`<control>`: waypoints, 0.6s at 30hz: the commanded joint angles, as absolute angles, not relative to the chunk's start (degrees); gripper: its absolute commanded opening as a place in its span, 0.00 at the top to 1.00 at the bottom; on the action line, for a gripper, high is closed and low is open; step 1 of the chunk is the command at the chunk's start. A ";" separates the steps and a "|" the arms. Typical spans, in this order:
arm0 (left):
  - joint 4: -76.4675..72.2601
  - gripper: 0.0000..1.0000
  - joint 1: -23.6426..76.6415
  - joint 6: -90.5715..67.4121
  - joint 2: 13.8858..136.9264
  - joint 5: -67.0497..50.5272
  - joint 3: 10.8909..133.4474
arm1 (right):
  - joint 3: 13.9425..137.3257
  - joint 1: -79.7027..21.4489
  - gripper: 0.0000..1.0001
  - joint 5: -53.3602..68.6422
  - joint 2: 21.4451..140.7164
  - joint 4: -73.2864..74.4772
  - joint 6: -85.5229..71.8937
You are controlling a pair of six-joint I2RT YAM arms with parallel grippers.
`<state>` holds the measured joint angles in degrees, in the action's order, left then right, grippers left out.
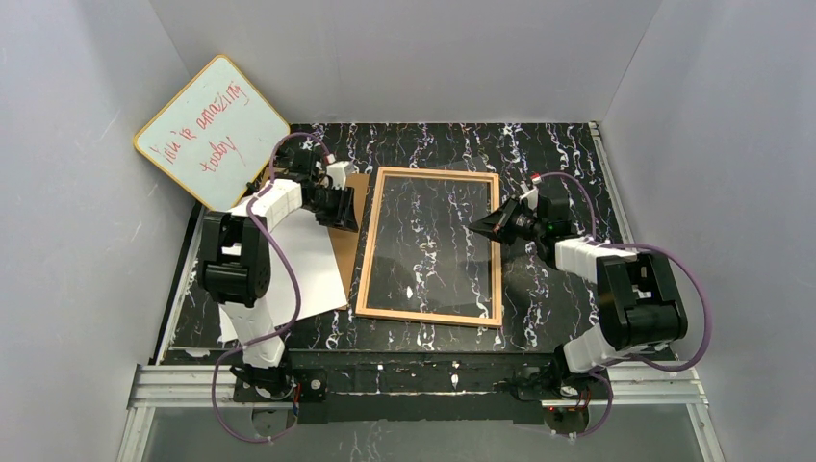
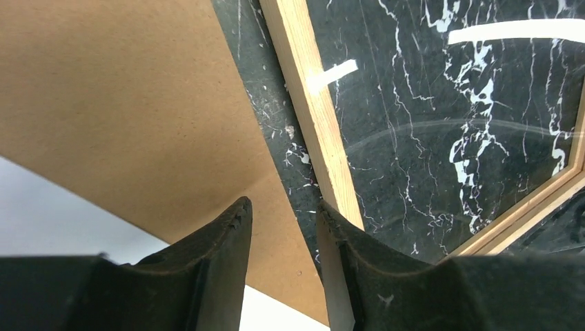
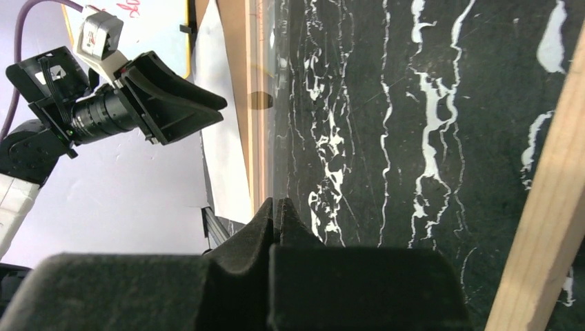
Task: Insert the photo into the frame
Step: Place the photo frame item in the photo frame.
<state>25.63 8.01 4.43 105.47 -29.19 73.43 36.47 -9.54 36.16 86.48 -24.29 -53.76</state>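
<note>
The light-wood frame (image 1: pixel 366 241) lies flat mid-table; its left side shows in the left wrist view (image 2: pixel 314 103) and its right side in the right wrist view (image 3: pixel 552 179). The photo (image 1: pixel 313 265) lies white side up left of the frame, partly on top of the brown backing board (image 1: pixel 344 252) and under my left arm. My left gripper (image 1: pixel 342 207) is open and empty, hovering over the board's corner (image 2: pixel 172 103) and the frame's left side. My right gripper (image 1: pixel 478 227) is inside the frame's right side, with its fingertips (image 3: pixel 265 210) shut on the thin edge of the clear pane (image 3: pixel 272 103).
A yellow-rimmed whiteboard (image 1: pixel 212 130) with red writing leans against the back left wall. Grey walls close in the table on three sides. A metal rail (image 1: pixel 423 380) runs along the near edge by the arm bases.
</note>
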 commanded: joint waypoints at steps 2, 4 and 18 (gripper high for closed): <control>27.79 0.64 9.29 5.84 107.52 -29.74 73.28 | 36.83 -8.38 0.99 38.47 90.08 -29.27 -52.78; 27.79 0.64 10.00 6.09 108.03 -29.64 73.25 | 36.94 -8.20 0.99 39.72 91.47 -29.64 -53.15; 27.76 0.68 11.43 6.86 110.87 -29.46 75.18 | 37.19 -6.43 0.99 41.88 93.87 -29.54 -53.87</control>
